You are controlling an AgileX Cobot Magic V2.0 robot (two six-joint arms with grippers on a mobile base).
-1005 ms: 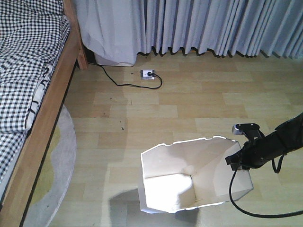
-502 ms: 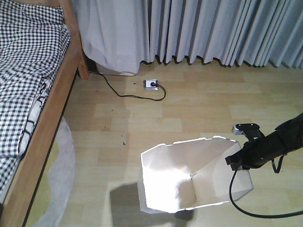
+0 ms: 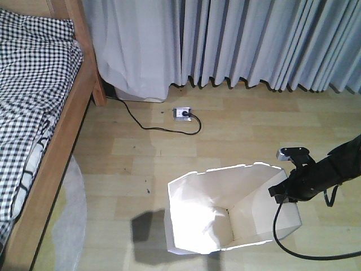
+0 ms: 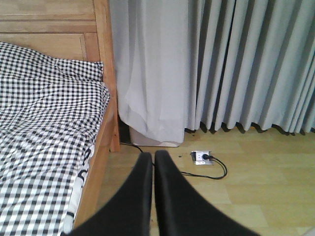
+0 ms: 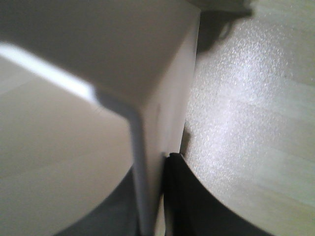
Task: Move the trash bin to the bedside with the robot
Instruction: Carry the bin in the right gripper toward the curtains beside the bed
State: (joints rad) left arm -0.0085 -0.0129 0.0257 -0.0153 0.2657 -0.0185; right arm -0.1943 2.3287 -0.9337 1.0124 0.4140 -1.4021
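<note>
The bedside point(image 3: 61, 148) runs along the left, and grey curtains point(image 3: 254, 39) hang across the far wall. The trash bin point(image 3: 194, 212) stands upright near, right of centre and well apart from the bed. Its long axis is vertical, mouth up, tapering toward the floor point(image 3: 242, 132). The right gripper point(image 3: 281, 191) is clamped on its right rim wall. The left gripper point(image 4: 152, 164) is pressed closed on nothing. Since the earlier frame the socket strip point(image 3: 181, 114) and curtain hem have slid nearer, while the bin and right gripper keep their place in view.
</note>
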